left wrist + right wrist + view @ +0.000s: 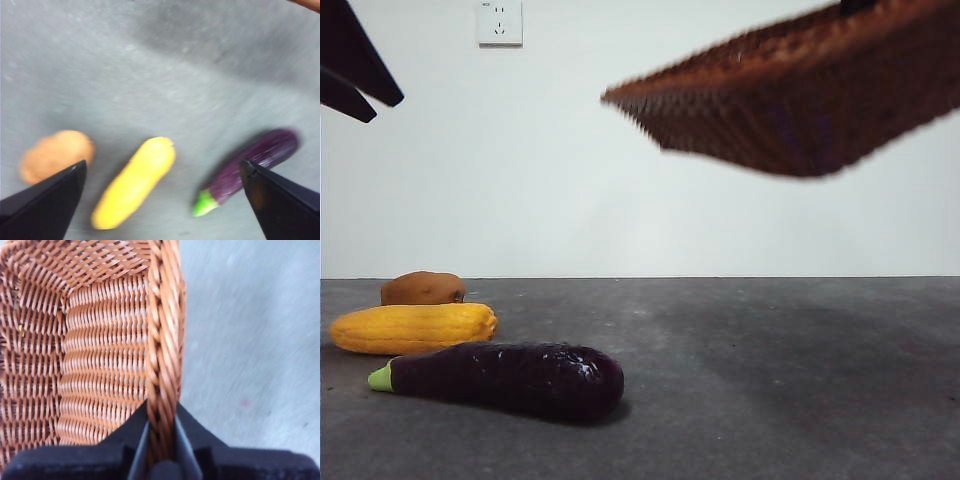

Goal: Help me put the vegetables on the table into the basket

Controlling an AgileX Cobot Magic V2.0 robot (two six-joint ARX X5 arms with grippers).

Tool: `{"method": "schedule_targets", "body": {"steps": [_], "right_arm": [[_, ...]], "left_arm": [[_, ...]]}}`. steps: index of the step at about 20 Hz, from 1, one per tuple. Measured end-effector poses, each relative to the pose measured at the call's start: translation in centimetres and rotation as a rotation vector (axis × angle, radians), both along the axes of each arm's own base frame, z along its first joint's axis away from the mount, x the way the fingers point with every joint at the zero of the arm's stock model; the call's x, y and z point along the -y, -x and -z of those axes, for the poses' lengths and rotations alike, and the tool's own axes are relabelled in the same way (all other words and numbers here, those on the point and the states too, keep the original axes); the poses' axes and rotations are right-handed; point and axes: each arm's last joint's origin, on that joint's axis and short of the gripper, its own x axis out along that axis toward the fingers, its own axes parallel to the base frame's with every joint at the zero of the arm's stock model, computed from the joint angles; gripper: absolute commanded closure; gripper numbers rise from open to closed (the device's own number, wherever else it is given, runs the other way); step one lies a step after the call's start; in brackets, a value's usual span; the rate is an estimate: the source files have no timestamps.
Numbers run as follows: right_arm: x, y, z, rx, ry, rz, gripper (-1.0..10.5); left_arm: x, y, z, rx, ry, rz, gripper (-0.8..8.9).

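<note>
The front view shows the basket (800, 95) tilted in the air above the desk (770, 380), with potato (423, 288), corn (413, 327) and eggplant (505, 378) lying toward the front-left corner. The left wrist view shows the left tool (162, 172) spread wide above them. Only the right wrist view shows the right tool (161, 432) pinching the basket's braided rim.
</note>
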Motion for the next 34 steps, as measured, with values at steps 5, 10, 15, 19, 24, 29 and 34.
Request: {"method": "schedule_targets", "body": {"steps": [5, 10, 15, 19, 24, 29, 34], "right_arm": [[-0.2, -0.6, 1.2, 0.019, -0.008, -0.035, 9.6], [1.0, -1.3, 0.9, 0.03, -0.118, -0.072, 9.6], [3.0, -1.5, 1.2, -0.001, -0.111, -0.05, 9.6], [3.2, -1.5, 1.2, 0.0, -0.127, -0.062, 9.6], [3.2, -1.5, 1.2, 0.001, -0.131, -0.067, 9.6], [3.2, -1.5, 1.2, 0.0, -0.132, -0.068, 9.6], [3.2, -1.5, 1.2, 0.001, -0.132, -0.068, 9.6]], "left_arm": [[0.2, -1.9, 1.7, 0.015, -0.173, 0.06, 1.18], [1.1, -5.0, 5.6, -0.114, -0.261, 0.092, 1.18], [2.4, -7.5, 8.3, -0.106, -0.32, 0.137, 1.18], [2.9, -8.7, 10.4, -0.142, -0.335, 0.153, 1.18], [3.2, -9.7, 12.2, -0.176, -0.341, 0.16, 1.18], [3.6, -11.1, 13.0, -0.183, -0.339, 0.157, 1.62], [4.0, -11.2, 13.0, -0.174, -0.326, 0.151, 3.56]]}}
